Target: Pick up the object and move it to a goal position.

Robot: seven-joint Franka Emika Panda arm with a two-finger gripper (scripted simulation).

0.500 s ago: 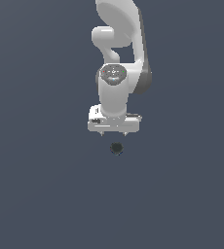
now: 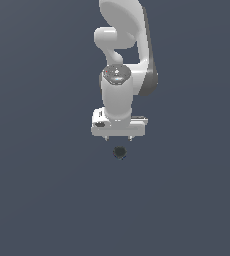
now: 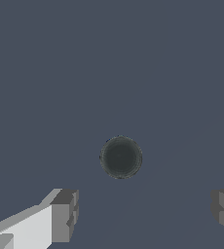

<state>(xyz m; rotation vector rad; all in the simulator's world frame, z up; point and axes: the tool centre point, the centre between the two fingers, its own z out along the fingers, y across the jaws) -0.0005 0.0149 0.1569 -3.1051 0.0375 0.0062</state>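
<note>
The object (image 2: 119, 152) is seen as a small, dark, round thing lying on the plain grey table (image 2: 37, 200), whose edges and corners are not shown in either view, so its place can only be given as well away from any visible border. In the exterior view it sits just beyond the white end effector (image 2: 118, 138) and apart from it. In the wrist view the object (image 3: 121, 157) is shown from above as a dark disc, with one grey fingertip (image 3: 65, 214) on each side of the frame; the fingers are spread wide and nothing is held between them.

The object is judged to be light and rigid, with a smooth rounded wall that may prove slippery. Being narrower than the spread of the fingers, it is best taken across its middle, on opposite sides of the round wall, with the pads centred so that it is not squeezed out sideways. No goal marker is visible.
</note>
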